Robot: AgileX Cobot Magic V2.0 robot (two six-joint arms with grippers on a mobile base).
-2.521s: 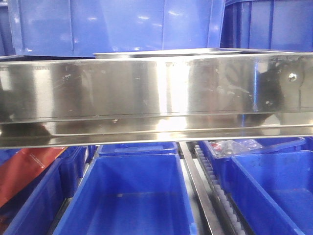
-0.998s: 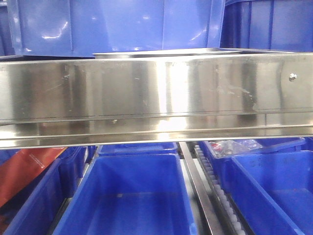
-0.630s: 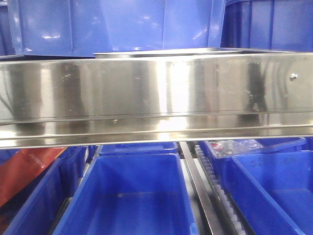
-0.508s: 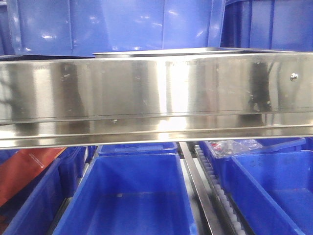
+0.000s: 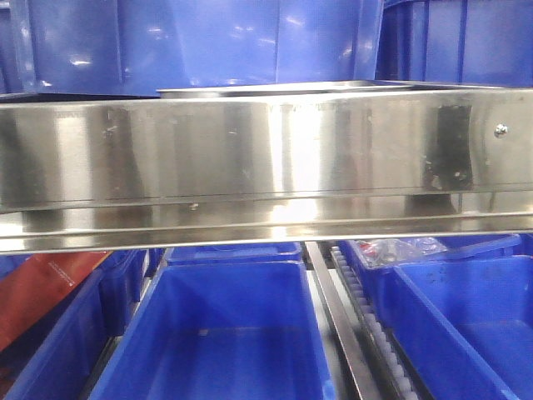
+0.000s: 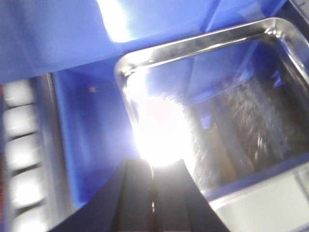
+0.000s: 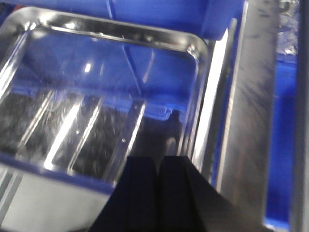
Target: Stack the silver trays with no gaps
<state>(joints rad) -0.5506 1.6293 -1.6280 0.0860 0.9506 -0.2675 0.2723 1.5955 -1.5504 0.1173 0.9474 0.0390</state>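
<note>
A silver tray shows edge-on as a thin metal slab [image 5: 283, 87] just above the steel rail in the front view. In the left wrist view the tray [image 6: 241, 116] lies open side up with strong glare on its left part; my left gripper [image 6: 153, 166] hovers over its near left area, jaws pressed together with nothing between them. In the right wrist view the tray [image 7: 72, 111] fills the left half; my right gripper [image 7: 158, 162] is over its near right corner, jaws shut and empty. Neither gripper shows in the front view.
A long mirror-like steel rail [image 5: 266, 167] crosses the front view. Deep blue bins stand behind [image 5: 200, 42] and below [image 5: 225, 333]. An orange-red pack [image 5: 42, 292] lies lower left. A roller track [image 5: 366, 333] runs between bins. White rollers [image 6: 21, 159] flank the tray's left.
Only the reflections on the steel rail shift: a dark patch has grown near its right end. The tray edge above the rail has not moved.
</note>
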